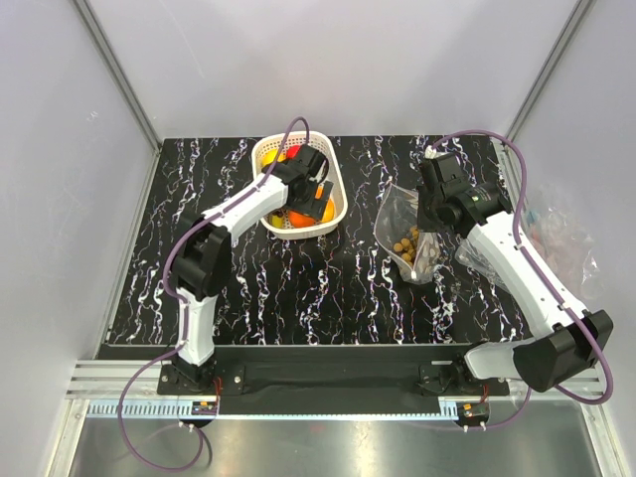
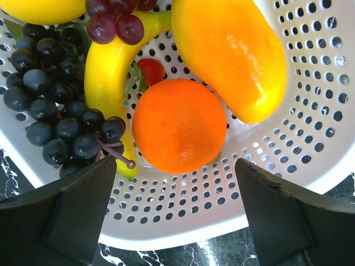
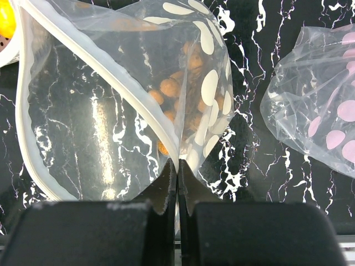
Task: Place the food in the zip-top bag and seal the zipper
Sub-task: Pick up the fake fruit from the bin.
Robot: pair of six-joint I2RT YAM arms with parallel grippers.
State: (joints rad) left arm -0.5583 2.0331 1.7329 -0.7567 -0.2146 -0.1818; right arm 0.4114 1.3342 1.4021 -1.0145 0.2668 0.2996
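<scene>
Item: left gripper (image 2: 176, 166), jaws spread wide, holding nothing, poised over the white perforated basket (image 2: 310, 111) at upper centre of the top view; its two dark fingers (image 2: 77, 216) fill the lower corners of the wrist view. Basket contents: orange (image 2: 178, 125), centre of frame, touched by neither finger; banana (image 2: 108, 72), curved, to the upper left of the orange; dark purple grapes (image 2: 50, 105), a bunch at the left edge against the banana; strawberry (image 2: 151, 71), small, tucked between banana and orange; reddish grapes (image 2: 113, 19), a few at the top edge over the banana; long yellow-orange fruit (image 2: 227, 55), upper right, against the orange; lemon (image 2: 39, 8), cut off at the upper left corner. Item: right gripper (image 3: 177, 172), jaws pinched together on the white zipper rim of the zip-top bag (image 3: 100, 127), whose mouth gapes open toward the left of the wrist view. Bag contents: small round tan-orange items (image 3: 169, 87), seen through the clear, white-dotted film. Bag location: right of centre on the black marbled table (image 1: 328, 288), near the basket. Item: second bag (image 3: 316, 116), clear with pink dots, right edge of frame, lying apart.
</scene>
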